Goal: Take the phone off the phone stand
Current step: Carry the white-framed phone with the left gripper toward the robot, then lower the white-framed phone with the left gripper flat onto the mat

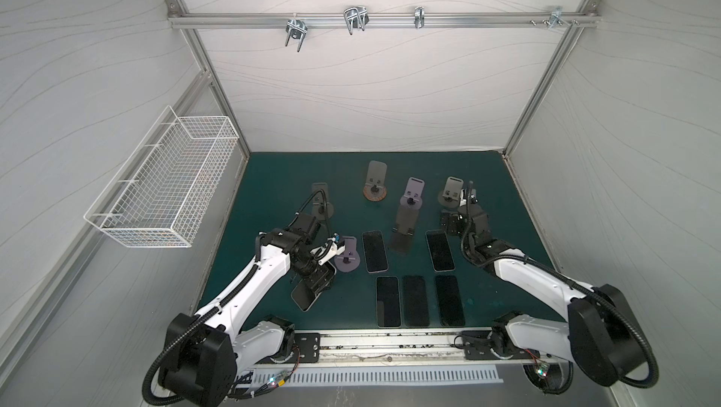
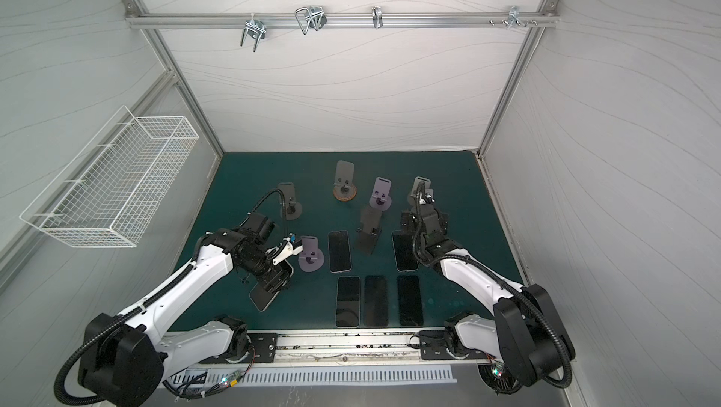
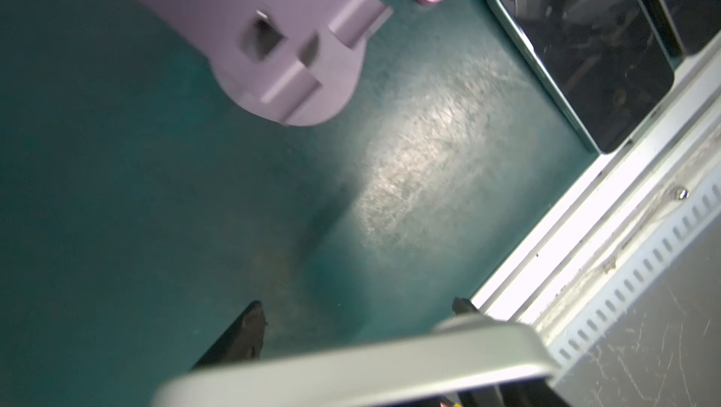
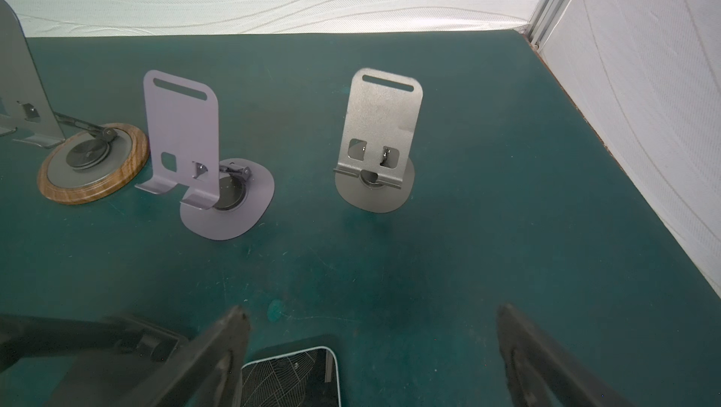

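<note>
Pinched on the phone [image 1: 305, 296], your left gripper [image 1: 316, 282] holds it at the lower left of the green mat [image 1: 273, 190], just beside the purple phone stand [image 1: 347, 257], whose cradle is bare. Your right gripper [image 4: 370, 313] is spread wide and empty. I'd judge the removal done, with only the set-down left. The phone is a slim, round-cornered slab with a pale rim, held tilted.
</note>
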Controlling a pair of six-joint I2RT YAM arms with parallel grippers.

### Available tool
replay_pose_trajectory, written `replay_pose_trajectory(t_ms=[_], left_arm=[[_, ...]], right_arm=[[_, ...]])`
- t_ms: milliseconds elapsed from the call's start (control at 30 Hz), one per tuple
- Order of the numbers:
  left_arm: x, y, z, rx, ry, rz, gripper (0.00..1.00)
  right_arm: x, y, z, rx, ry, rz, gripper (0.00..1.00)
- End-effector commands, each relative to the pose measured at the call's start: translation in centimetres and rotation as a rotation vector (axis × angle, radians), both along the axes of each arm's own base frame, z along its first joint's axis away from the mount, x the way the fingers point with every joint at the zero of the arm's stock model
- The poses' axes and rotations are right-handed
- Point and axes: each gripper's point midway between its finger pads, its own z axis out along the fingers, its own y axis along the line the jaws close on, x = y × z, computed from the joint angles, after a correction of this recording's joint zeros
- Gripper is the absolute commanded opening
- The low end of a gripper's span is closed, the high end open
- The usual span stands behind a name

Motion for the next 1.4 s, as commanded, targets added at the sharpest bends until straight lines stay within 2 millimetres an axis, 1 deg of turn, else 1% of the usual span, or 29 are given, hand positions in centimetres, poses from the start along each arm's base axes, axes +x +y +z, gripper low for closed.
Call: replay_pose_trajectory(t_ms=[0, 133, 200, 400, 600, 667, 900, 967, 1133, 1267, 1367], left_arm=[[-0.4, -0.7, 0.3, -0.014, -0.002, -0.089, 0.48], [-0.7, -1.1, -0.7, 0.051, -0.016, -0.188, 0.48], [-0.9, -1.5, -1.1, 0.079, -0.015, -0.228, 0.46], [-1.0, -3.0, -1.7, 0.088, -0.032, -0.285, 0.45], [-1.3, -4.7, -3.1, 0.127, -0.064, -0.368, 0.45], [-1.4, -5.4, -3.6, 0.139, -0.072, -0.399, 0.45], [-2.3, -7.8, -4.4, 0.111, -0.046, -0.463, 0.46], [-2.7, -8.3, -4.9, 0.117, -0.046, -0.5, 0.46], [-2.8, -8.5, -6.4, 0.16, -0.039, -0.549, 0.47], [-2.8, -8.6, -7.0, 0.164, -0.033, -0.562, 0.49], [-2.8, -8.7, -7.4, 0.166, -0.023, -0.563, 0.5]], right_arm=[[0.1, 0.0, 0.8, -0.014, -0.017, -0.006, 0.99], [0.3, 0.5, 0.7, -0.032, -0.007, 0.008, 0.99], [0.0, 0.5, 0.7, -0.04, -0.013, 0.006, 0.99], [0.0, 0.6, 0.8, -0.04, -0.018, 0.006, 0.99], [0.2, 0.7, 0.7, -0.047, -0.007, 0.007, 0.99], [-0.1, 0.4, 0.8, -0.043, -0.015, -0.004, 0.99], [-0.4, 0.3, 1.0, -0.033, -0.032, -0.004, 0.99], [-0.3, 0.4, 0.9, -0.034, -0.026, -0.001, 0.99], [-0.1, 0.4, 0.8, -0.041, -0.017, -0.004, 0.99], [-0.1, 0.6, 0.8, -0.043, -0.016, 0.01, 0.99], [-0.2, 0.4, 0.9, -0.038, -0.022, -0.002, 0.99]])
